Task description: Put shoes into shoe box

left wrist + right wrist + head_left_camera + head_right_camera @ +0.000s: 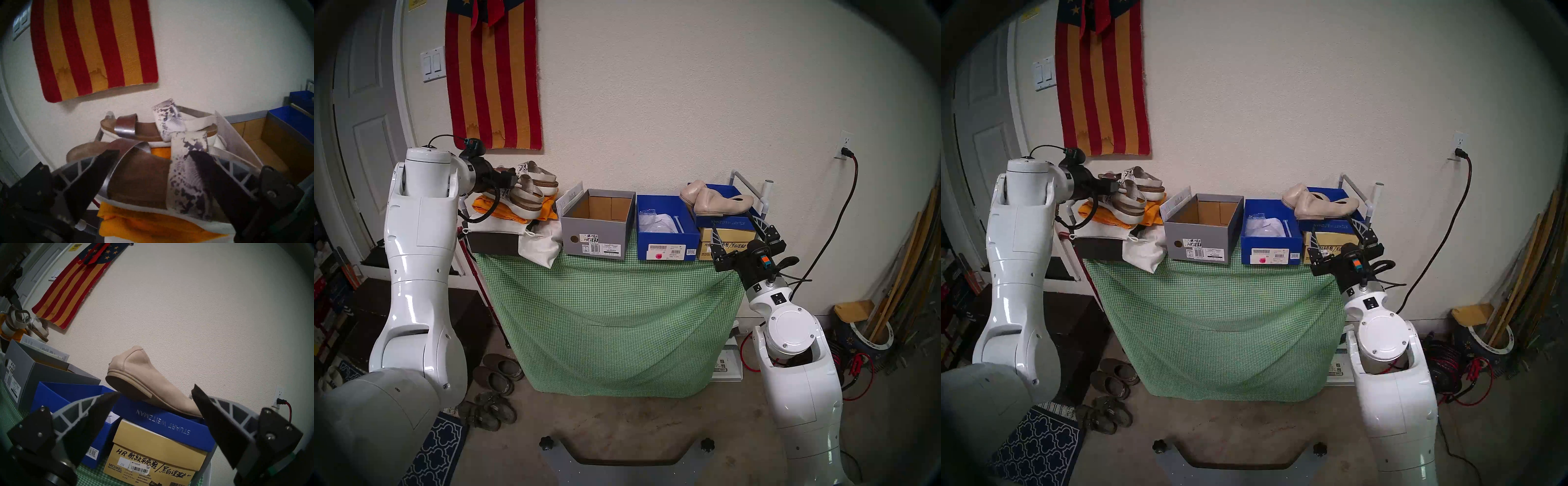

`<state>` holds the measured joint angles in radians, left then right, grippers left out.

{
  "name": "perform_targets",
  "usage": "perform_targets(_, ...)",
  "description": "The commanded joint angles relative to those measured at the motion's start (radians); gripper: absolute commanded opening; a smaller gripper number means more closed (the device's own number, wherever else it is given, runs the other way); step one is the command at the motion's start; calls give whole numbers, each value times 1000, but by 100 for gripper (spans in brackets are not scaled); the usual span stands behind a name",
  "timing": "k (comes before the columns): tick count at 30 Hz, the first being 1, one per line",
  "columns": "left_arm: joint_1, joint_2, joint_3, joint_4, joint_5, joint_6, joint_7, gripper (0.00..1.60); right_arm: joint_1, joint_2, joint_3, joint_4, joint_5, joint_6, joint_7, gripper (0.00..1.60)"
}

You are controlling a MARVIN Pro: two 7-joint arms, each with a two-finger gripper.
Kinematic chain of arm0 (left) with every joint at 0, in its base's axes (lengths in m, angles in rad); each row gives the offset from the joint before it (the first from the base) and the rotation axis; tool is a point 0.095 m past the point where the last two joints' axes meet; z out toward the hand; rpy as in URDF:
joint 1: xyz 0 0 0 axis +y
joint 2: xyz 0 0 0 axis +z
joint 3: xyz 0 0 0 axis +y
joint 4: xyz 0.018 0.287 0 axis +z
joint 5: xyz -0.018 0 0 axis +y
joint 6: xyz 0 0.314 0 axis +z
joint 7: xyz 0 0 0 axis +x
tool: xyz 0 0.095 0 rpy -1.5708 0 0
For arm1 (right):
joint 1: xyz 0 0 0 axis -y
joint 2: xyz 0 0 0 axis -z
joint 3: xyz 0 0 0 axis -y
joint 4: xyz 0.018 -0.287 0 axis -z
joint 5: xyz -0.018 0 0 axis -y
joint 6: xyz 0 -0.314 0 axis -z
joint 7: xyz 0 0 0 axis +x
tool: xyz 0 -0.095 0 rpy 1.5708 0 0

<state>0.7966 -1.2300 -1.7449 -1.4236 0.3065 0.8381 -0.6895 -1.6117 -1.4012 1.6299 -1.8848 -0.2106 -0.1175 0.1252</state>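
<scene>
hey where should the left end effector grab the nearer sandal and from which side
Grip the nearer sandal across its sole at mid-length, between the silver strap and the snakeskin strap, coming level from its open long side; the straps block a grip from above.

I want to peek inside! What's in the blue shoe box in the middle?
The open blue shoe box holds crumpled white paper or plastic packing. No shoe shows in it. Anything beneath the packing is covered.

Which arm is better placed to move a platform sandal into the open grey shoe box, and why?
Left. The left gripper is open, straddling the near platform sandal beside the grey shoe box. The right gripper waits open by the beige flats.
</scene>
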Motion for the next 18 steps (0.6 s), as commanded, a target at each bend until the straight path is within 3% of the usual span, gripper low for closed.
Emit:
perform_targets(1, 48, -15, 34, -90, 10, 41, -12, 160, 0, 2, -1, 0, -2, 2, 2, 160)
perform_targets(11, 21, -7, 48, -11, 48, 30, 32, 160, 0, 2, -1, 0, -2, 2, 2, 160)
perform_targets(18, 1, -27, 20, 43, 81, -25, 144, 160, 0, 2, -1, 0, -2, 2, 2, 160)
